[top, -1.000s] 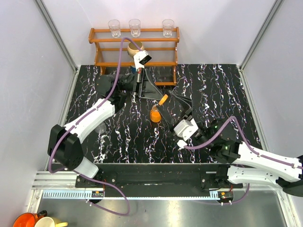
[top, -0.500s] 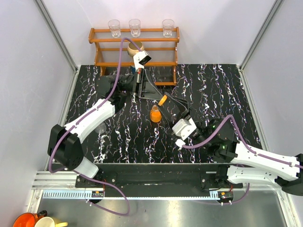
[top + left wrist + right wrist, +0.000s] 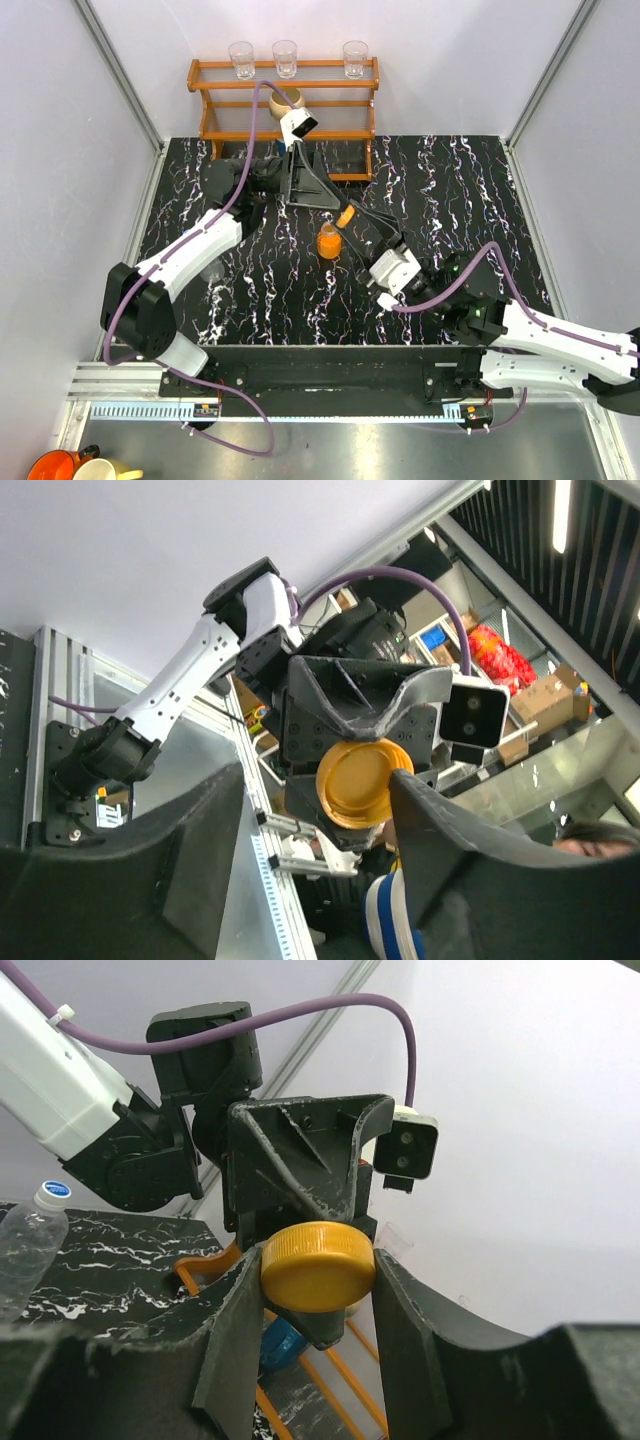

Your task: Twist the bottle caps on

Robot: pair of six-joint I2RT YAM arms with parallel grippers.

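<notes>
Obs.: right hand is clenched on the orange cap, one finger on each side of the rim. The cap is steeply tilted in the grip, open underside facing the left wrist camera.

Left hand is released: its fingers stand well apart with nothing between them, and it faces the right hand at close range.

The orange bottle stands upright on the surface, mouth uncapped, just below and to the near side of the right hand's fingertips. Cap and mouth are apart.

The clear bottle is off to the left of the right hand. Its white-and-blue cap looks to be already on the neck.

Step in hand (judgement): bring the orange cap over the bottle mouth and start the thread.

Notes for doing it well:
- Centre the cap over the neck before lowering, and bring it level, since a tilt risks cross-threading.
- The bottle is small and probably light, so it may spin or tip under torque. The left hand should close on its body first.
- Press down lightly and turn in short strokes, regripping between them.
- Watch the clearance, as the two hands are crowded together.
</notes>
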